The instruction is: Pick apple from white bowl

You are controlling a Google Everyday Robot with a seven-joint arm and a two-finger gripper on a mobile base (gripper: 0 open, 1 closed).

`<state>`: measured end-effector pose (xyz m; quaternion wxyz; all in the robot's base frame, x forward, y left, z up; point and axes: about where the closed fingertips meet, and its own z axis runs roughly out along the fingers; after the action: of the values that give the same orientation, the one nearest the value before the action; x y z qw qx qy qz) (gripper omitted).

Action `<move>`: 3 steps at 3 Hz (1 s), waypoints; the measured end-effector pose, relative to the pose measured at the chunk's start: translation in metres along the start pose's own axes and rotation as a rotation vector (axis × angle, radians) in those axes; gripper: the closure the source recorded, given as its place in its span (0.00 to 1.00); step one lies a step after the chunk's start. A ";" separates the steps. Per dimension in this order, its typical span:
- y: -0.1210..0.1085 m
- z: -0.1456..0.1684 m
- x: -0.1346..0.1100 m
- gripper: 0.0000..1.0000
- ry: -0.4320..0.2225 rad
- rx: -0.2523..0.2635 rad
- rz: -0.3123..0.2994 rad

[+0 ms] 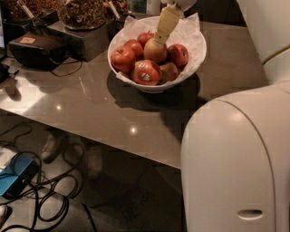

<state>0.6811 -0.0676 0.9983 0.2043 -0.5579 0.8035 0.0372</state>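
Observation:
The white bowl [197, 53], lined with crinkled white paper, stands at the back of the brown table [99, 113] and holds several apples. The apple [154, 52], pale yellow-green with a reddish blush, lies in the middle of the pile. My gripper [159, 41] comes down from the top of the view, its cream tip touching the top of that apple. A deep red apple with a white sticker [145, 72] lies in front of it, and a duller yellowish apple [170, 71] lies to the right of that one.
A black box [36, 49] with a cable and a glass jar of granola [81, 13] stand at the back left. My white body [235, 158] fills the lower right. Cables [45, 195] and a blue object [13, 179] lie on the floor below the table's front edge.

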 end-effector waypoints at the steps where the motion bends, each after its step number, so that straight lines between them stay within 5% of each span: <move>1: 0.000 0.006 -0.001 0.31 0.010 -0.008 -0.003; 3: -0.003 0.018 -0.003 0.31 0.030 -0.012 -0.009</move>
<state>0.6900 -0.0614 0.9834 0.1890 -0.5632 0.8038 0.0326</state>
